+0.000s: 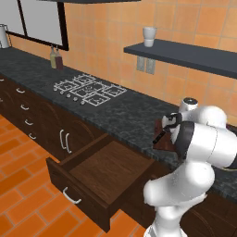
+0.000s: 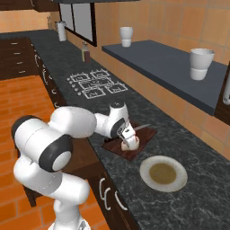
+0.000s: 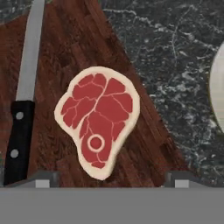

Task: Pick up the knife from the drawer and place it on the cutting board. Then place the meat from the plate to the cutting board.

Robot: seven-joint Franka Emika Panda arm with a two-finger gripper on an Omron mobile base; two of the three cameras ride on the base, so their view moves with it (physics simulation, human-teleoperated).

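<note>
- Dark-brown wooden drawer (image 1: 99,173) hangs pulled out at the left of my left base view, and I see nothing lying in it; I judge the knife stage finished.
- On my hand view, going left to right: the knife (image 3: 22,109) lies flat on the cutting board (image 3: 65,52), black handle toward me and blade pointing away; the meat (image 3: 98,120) lies flat just beside it with a thin strip of board between them; then comes the board's slanted edge, black marbled desk (image 3: 175,65), and a sliver of the plate (image 3: 217,96) at the far right.
- Both things the task asks for sit on the board, so I judge both placements made; what is left is only to lift my hand away.
- My fingers (image 3: 113,177) stand apart, one tip on either side of the steak's near end, clamped on nothing as far as I can see.
- From the right base view, the plate (image 2: 179,179) is bare, set apart from the board (image 2: 143,137) on the desk.
- Edges: the meat sits well inside the board; the knife lies nearer the board's left side, whose rim I cannot see.
- Room: straight up looks free. I would avoid sweeping left into the knife, and the wall shelf (image 2: 166,67) overhangs the back of the desk.
</note>
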